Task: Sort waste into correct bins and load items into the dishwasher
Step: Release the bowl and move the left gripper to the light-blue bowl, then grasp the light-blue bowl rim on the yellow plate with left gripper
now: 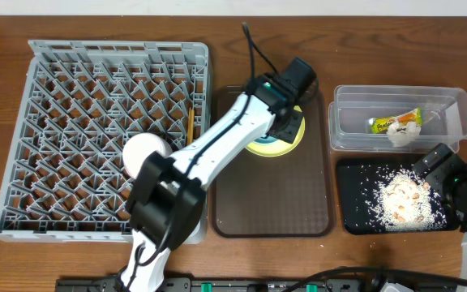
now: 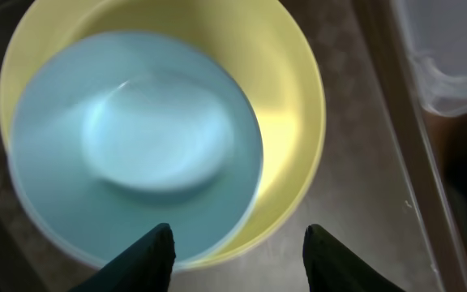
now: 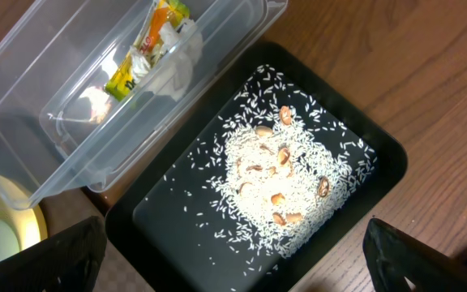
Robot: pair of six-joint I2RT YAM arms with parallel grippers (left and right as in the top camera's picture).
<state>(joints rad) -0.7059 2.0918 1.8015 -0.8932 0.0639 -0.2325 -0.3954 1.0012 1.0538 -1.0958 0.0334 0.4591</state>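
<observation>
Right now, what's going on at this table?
The left gripper hovers open over the light blue bowl, sitting on the yellow-green plate on the brown tray. The wrapper and tissue lie in the clear tub, rice scraps in the black tray below the open right gripper. A white dish is in the rack.

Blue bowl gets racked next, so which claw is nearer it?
Left. Left claw hovers over the blue bowl on the plate; right claw is away over the black tray.
</observation>
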